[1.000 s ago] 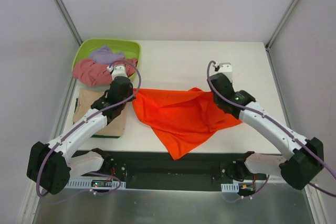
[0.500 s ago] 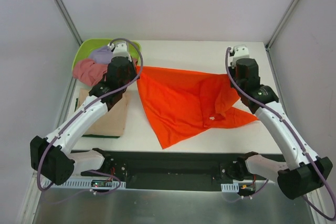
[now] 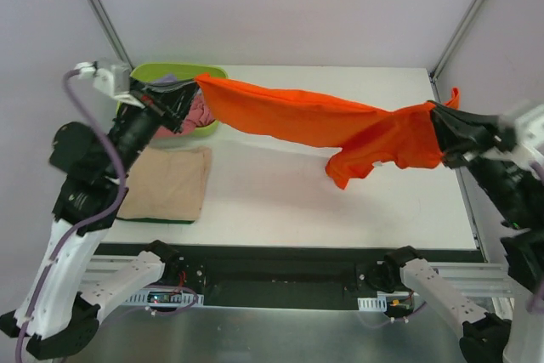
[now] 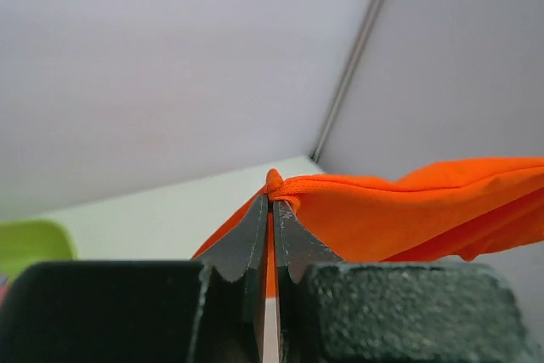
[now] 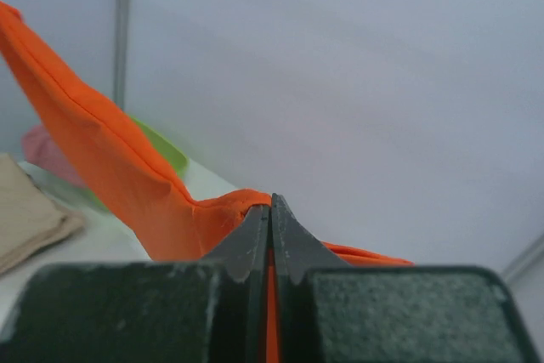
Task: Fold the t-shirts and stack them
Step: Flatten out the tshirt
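Now, top view: a sec ago the orange shirt lay on the table. We've swung it up in the air, pulled long btw left claw and right claw, both clenched on its ends. So it's shaken out, not folded yet. Tan shirt lies folded at left. Green tub w/ pink shirt sits under the left end.

Left wrist: claw pinches an orange hem.

Right wrist: same grip. Cloth runs off toward the tub and, we think, could snag there.
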Robot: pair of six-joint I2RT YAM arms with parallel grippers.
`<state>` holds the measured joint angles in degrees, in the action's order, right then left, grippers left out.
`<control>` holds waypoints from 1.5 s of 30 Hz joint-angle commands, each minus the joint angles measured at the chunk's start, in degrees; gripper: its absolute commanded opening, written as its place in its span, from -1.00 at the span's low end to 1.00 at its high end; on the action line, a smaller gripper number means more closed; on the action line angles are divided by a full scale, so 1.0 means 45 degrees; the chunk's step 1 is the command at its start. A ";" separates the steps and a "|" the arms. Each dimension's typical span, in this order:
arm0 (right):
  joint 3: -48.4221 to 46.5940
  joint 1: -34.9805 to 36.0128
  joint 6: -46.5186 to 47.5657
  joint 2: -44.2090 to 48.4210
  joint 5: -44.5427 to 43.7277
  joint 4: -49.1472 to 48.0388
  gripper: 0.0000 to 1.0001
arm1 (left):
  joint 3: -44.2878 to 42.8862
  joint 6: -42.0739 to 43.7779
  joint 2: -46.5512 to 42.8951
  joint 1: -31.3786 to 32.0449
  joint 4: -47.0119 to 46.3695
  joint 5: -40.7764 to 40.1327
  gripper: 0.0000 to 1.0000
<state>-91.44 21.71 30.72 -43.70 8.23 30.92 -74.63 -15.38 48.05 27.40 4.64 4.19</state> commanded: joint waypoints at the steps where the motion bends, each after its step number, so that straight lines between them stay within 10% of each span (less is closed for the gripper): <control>1: -0.2077 -0.0060 -0.0165 0.0122 0.4163 0.0317 -1.00 | -0.1342 0.0195 -0.0892 0.0084 -0.0525 0.2911 -1.00; 11: -0.6594 -0.0060 0.0183 -0.1225 0.5461 0.1899 -0.99 | -0.4136 0.0369 -0.0310 0.0084 0.0081 0.3721 -1.00; 21: -0.4002 -0.0118 0.2155 -0.4561 -0.0358 0.1646 -0.99 | -0.4587 0.2517 0.5798 -0.0130 0.0608 -0.2918 -1.00; 26: -0.2164 -0.1579 0.2335 -0.8211 0.0082 0.1138 -0.90 | -0.5268 0.2927 1.0796 -0.0541 0.0725 -0.4654 -1.00; 28: -0.2024 -0.2089 0.1848 -0.9986 0.0241 0.0943 -0.76 | -0.5854 0.3628 1.2535 -0.0522 0.0745 -0.5981 -0.71; 30: -0.2354 -0.2441 0.1147 -1.1569 0.0165 0.0961 -0.10 | -0.6789 0.4353 1.4118 -0.0522 0.1113 -0.7426 0.37; 32: -0.3056 -0.2521 0.0694 -1.2821 0.0260 0.1446 0.30 | -0.7729 0.4607 1.5138 -0.0503 0.1875 -0.8271 0.98; 38: -0.2984 -0.2521 -0.1218 -1.3064 -0.0032 0.1159 0.99 | -0.6973 0.3538 1.4286 -0.0483 0.1898 -0.6406 0.98; 45: 0.2029 -0.2404 -0.5414 -0.9844 0.0337 0.0242 0.93 | -0.4357 0.1038 1.2313 -0.0483 0.1878 -0.2361 0.98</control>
<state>-92.60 10.20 19.92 -97.67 8.08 33.91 -99.94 -2.70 110.91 25.41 13.91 -17.76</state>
